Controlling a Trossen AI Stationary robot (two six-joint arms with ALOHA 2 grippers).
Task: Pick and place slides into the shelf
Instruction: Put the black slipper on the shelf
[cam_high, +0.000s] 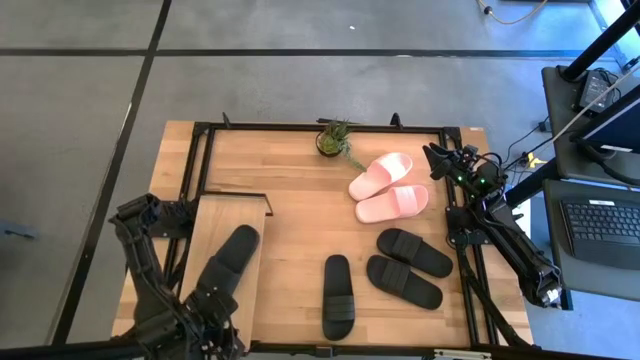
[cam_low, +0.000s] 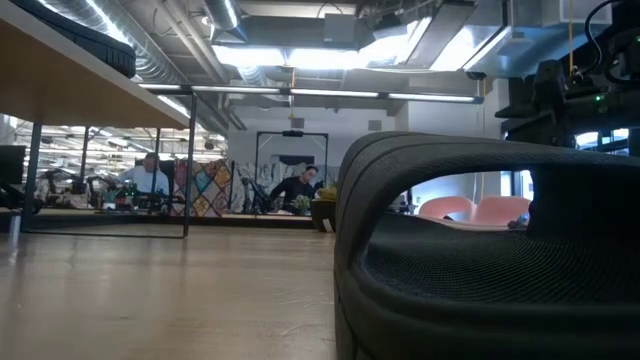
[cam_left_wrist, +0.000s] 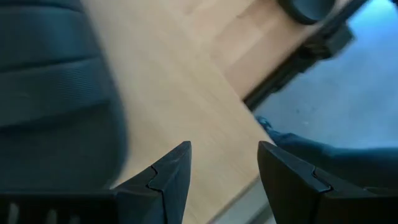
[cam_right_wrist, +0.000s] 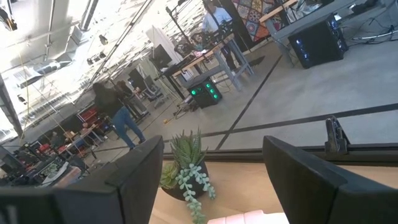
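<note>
black slide (cam_low: 490, 250) fills low view | high view: shelf (cam_high: 222, 262) holds one

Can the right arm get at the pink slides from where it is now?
Probably yes. The right gripper is open at the table's far right edge, and the pink slides lie just beside it with nothing between them. The small potted plant stands off to the side, clear of that path.

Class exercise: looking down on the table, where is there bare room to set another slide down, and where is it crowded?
Free: the shelf top behind the black slide lying on it, and the tabletop between shelf, plant and lone black slide. Crowded: the right side, where the pink pair and black pair lie close together.
</note>
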